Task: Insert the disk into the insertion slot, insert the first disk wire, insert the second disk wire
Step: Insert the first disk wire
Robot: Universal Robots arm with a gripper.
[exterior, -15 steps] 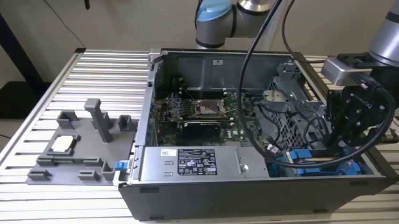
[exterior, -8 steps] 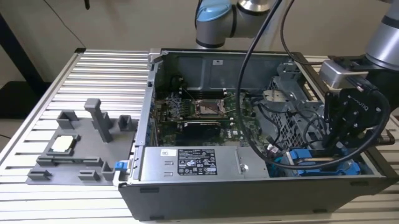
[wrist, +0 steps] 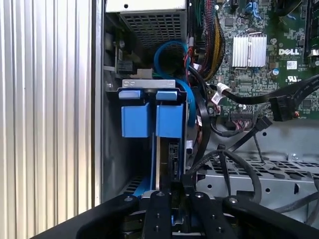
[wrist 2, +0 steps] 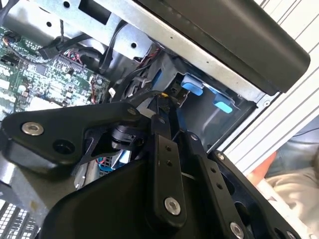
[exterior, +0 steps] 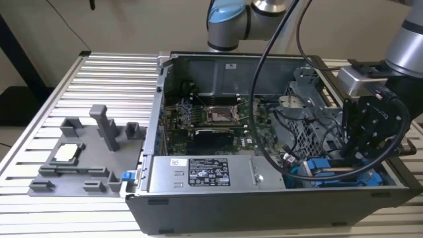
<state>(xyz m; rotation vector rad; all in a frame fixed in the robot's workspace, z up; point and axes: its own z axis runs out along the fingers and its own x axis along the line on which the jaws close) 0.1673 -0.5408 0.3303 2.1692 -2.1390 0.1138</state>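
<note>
Here, the jaws look pressed together, perhaps pinching a black connector (wrist: 173, 157) beside the disk (wrist: 135, 119).

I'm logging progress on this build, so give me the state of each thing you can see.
Computer case: open, side panel off.
Disk: sitting in the insertion slot.
Insertion slot: occupied by the disk.
Hand: down inside the case, at the disk's end.
Black cables: lying loose across the case interior.

Arm (exterior: 404, 47) at ext. view's right, wrist approx. vertical; gripper (wrist 2: 163, 102) points down, fingertips closed together.
</note>
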